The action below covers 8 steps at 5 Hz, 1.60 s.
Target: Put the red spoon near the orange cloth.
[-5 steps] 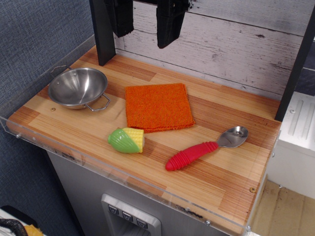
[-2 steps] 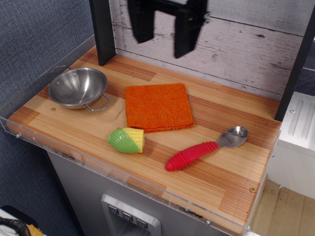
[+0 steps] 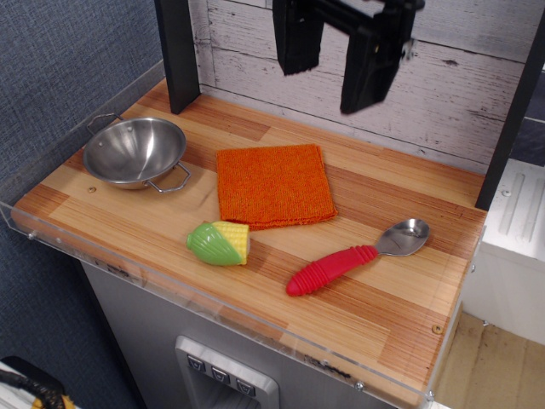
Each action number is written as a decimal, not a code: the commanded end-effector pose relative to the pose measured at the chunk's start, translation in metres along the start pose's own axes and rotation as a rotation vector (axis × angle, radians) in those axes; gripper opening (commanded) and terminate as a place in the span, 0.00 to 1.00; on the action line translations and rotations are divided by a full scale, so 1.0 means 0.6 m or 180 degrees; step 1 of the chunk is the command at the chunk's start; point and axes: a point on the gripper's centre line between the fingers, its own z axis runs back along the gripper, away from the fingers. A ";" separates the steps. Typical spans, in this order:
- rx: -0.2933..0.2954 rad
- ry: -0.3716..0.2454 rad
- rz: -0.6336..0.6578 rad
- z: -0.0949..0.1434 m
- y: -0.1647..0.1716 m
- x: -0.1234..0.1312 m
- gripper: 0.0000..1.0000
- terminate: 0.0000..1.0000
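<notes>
One gripper (image 3: pixel 330 72) high, fingers spread, empty | red spoon (image 3: pixel 353 258) lies apart from orange cloth (image 3: pixel 273 184) | risk: ribbed handle rolling from grip, or knocking toy corn (image 3: pixel 220 243).

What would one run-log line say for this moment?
gripper: open, high above counter, holding nothing | spoon: untouched, right of cloth, apart | corn: at cloth's front edge | step: approach spoon

red spoon (image 3: pixel 332 269), orange cloth (image 3: pixel 273 185), yellow-green corn (image 3: pixel 220 243)
</notes>
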 end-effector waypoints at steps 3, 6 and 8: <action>0.0266 0.0250 -0.0573 -0.125 -0.066 0.010 1.00 0.00; 0.0379 0.0444 -0.0587 -0.213 -0.055 0.039 1.00 0.00; 0.0483 -0.0109 -0.0773 -0.244 -0.056 0.035 1.00 0.00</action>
